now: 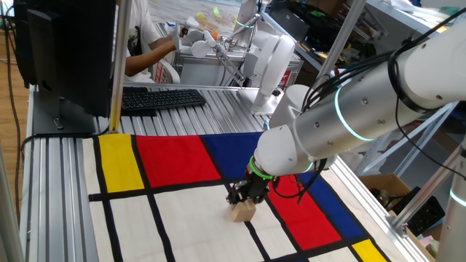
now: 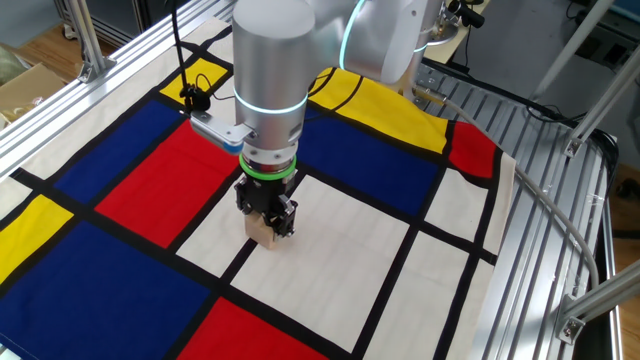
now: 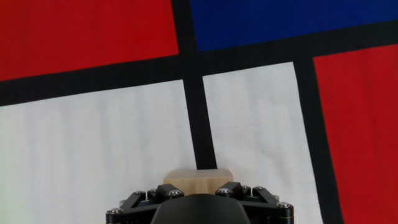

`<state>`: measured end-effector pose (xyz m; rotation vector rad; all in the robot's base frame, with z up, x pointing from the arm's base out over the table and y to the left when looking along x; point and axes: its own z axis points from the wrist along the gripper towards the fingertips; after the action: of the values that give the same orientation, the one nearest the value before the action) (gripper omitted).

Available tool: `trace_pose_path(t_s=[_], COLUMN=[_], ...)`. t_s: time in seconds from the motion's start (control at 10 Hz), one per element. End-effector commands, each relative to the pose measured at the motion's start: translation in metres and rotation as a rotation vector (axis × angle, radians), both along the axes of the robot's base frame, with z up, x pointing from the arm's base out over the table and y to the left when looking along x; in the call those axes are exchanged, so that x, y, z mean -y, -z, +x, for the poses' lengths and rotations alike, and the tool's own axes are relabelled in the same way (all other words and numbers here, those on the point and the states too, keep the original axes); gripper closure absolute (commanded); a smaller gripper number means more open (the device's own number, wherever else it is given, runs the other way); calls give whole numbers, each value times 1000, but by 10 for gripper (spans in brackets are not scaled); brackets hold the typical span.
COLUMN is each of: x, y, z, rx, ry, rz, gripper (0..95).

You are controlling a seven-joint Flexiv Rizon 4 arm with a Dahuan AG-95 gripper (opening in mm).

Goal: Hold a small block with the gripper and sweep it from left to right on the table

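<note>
While the pincer (image 2: 268, 222) pinches the small block (image 2: 262, 232), it sits on the table's (image 2: 350, 250) cloth over a black line (image 3: 198, 118) between white panels.

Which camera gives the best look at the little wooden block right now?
One fixed view: the small block shows two faces below the gripper, sitting on the table. The other fixed view shows one corner; the hand view only its top edge.

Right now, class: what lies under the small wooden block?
The small block sits on the table cloth, over a black line between white rectangles. The gripper covers its top.
</note>
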<state>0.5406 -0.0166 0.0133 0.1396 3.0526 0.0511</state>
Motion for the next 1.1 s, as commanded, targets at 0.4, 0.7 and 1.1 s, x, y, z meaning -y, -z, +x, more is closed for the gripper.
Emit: trace_pose_path(t_s=[0.4,0.7,1.1], x=[-2,-2,-2], y=[-2,-2,-1], z=[-2,-2,-2], rx=[3,5,8], ry=[4,4,5], rz=[5,7,11], gripper=[950,950,950])
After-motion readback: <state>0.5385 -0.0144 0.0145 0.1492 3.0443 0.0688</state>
